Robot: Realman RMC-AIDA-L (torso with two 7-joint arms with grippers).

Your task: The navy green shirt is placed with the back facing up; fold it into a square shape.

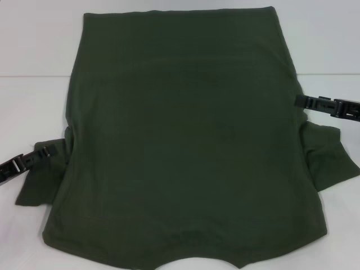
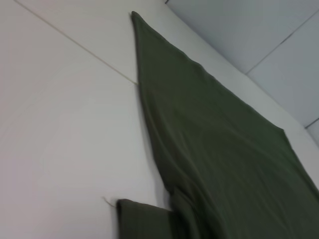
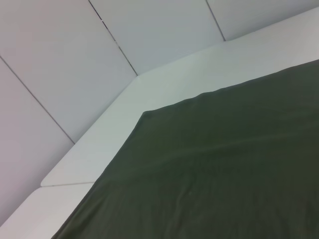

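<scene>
the dark green shirt (image 1: pixel 185 152) is spread flat on the white desk (image 1: pixel 34 50), plain side up, and it fills most of the head view. its near edge is cut off by the lower border of that view, where a curved notch, maybe the neckline, is only partly seen. the far edge is straight and looks like a fold, but this cannot be told for sure. no lettering is seen on the upper surface. the cloth is soft and matt, with shallow wrinkles, and the outline is wider toward the robot. one short sleeve sticks out on each side, both a little crumpled.

the left end effector (image 1: pixel 53 148) is seen at the left edge of the shirt, just above the left sleeve, and its black fingers touch the cloth. the right end effector (image 1: pixel 301 101) is at the right edge, farther from the robot, above the right sleeve. whether the fingers of either are spread or are pinching the cloth cannot be told, because the tips are too small and dark.

in both wrist views only the shirt, the desk and the white wall panels behind it are shown, and no fingers appear.
</scene>
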